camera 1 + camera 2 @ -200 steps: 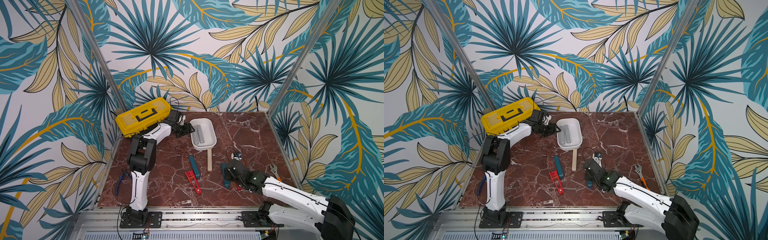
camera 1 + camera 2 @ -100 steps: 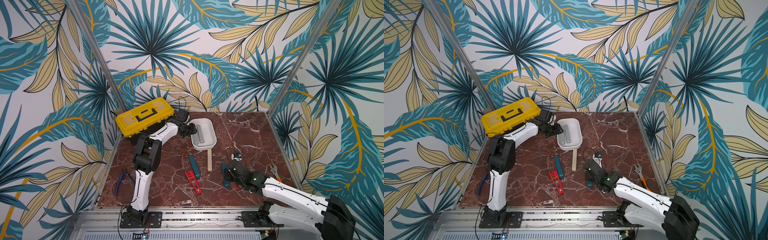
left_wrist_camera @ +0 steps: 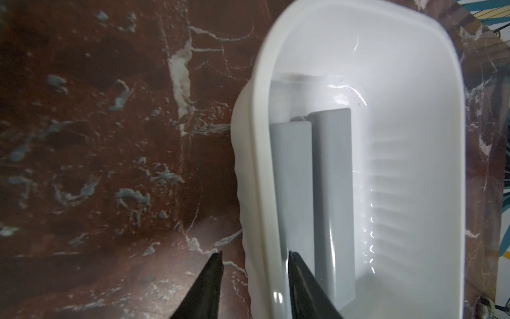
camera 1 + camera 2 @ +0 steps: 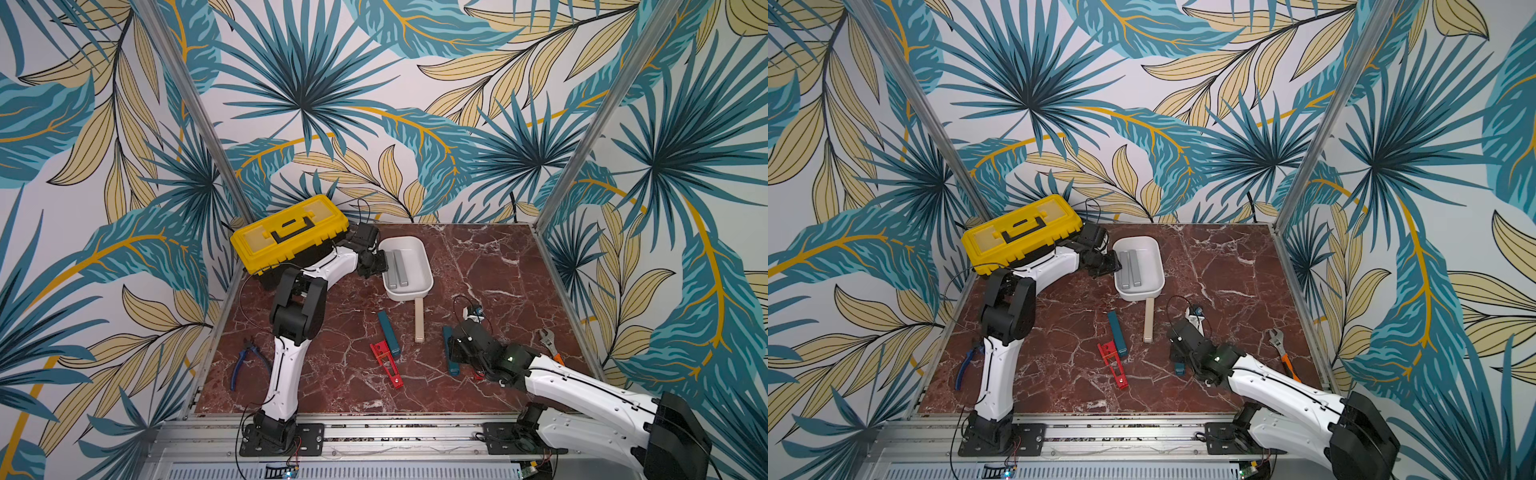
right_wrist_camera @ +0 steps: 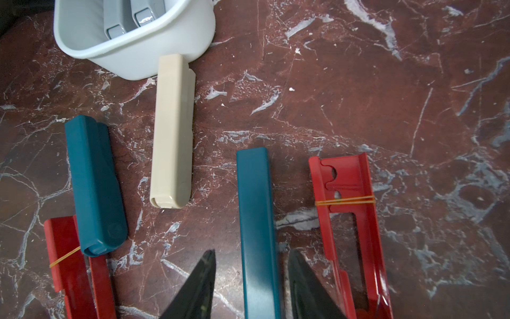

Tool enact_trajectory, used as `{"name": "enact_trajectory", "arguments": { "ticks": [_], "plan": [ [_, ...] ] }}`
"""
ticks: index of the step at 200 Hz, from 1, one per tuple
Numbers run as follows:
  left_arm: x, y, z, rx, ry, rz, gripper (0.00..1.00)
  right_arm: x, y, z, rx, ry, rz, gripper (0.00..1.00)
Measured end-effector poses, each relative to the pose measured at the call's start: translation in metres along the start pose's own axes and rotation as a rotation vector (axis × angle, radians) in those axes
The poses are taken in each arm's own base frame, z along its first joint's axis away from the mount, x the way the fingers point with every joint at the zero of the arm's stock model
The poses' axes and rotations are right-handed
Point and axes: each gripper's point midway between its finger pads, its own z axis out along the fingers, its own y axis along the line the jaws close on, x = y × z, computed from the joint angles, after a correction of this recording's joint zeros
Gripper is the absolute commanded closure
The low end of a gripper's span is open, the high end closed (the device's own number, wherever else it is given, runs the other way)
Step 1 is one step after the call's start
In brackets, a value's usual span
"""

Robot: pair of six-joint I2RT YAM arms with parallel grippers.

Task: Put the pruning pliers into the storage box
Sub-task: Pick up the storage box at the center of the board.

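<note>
Work was partly done. Two smooth grey bars (image 4: 399, 268) lay in the white plastic storage box (image 4: 405, 296), mid-frame in a top view. Below it, on the marble table (image 4: 498, 270), we counted five more: one beige bar (image 4: 419, 320), two teal bars (image 4: 388, 334), two red frames (image 4: 380, 349) with holes. The left gripper (image 3: 254, 256) had its jaws apart over the box wall. The right gripper (image 5: 251, 252) had its jaws apart around a teal bar.

Even bright light; glare inside storage box (image 3: 400, 69); marble table (image 3: 96, 165) blurred.
</note>
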Motion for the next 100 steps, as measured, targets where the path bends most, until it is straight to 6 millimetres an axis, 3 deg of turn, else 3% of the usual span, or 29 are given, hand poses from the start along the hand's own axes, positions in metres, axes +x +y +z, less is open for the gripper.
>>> {"name": "enact_trajectory", "arguments": {
  "ticks": [100],
  "plan": [
    [-0.009,-0.008,-0.005,-0.031,-0.016,0.029,0.77,0.002,0.001,0.003,0.000,0.011,-0.003,0.54]
  ]
}}
